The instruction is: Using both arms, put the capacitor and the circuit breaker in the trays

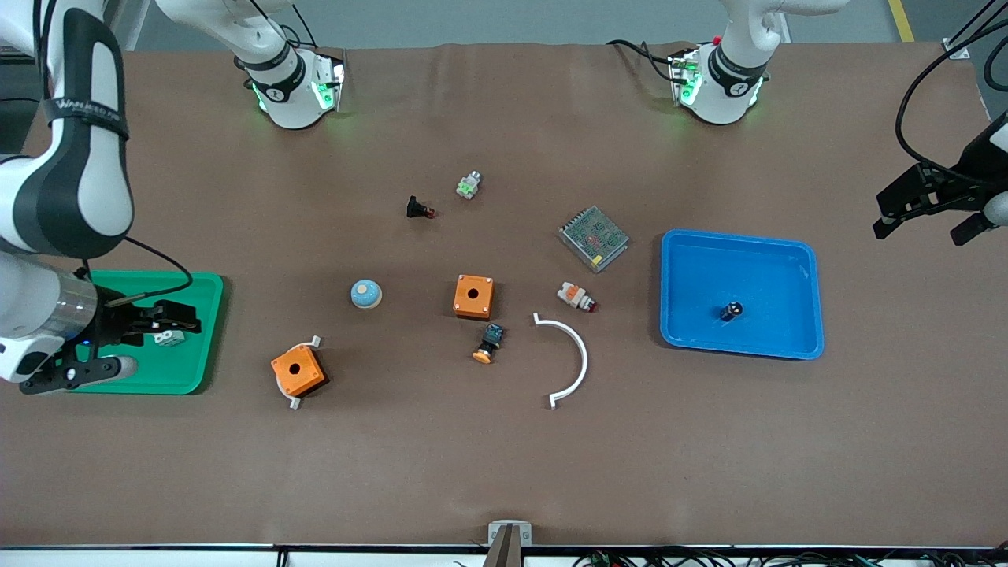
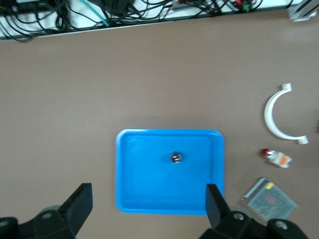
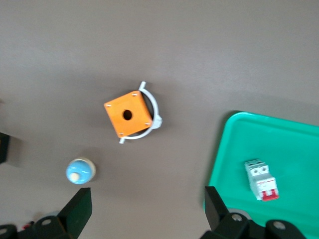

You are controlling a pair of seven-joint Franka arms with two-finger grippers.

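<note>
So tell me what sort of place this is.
Probably a robotics lab bench for sorting electrical parts: two arms at a brown-covered table, a blue tray holding the capacitor, a green tray holding the circuit breaker.

Brown table (image 1: 504,472) — grey floor (image 1: 472,20) above

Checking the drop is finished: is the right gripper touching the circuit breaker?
Apart. The right wrist view shows the circuit breaker lying alone in the green tray, the open right gripper clear.

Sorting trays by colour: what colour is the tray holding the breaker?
Green tray; breaker shows best in the right wrist view.
</note>
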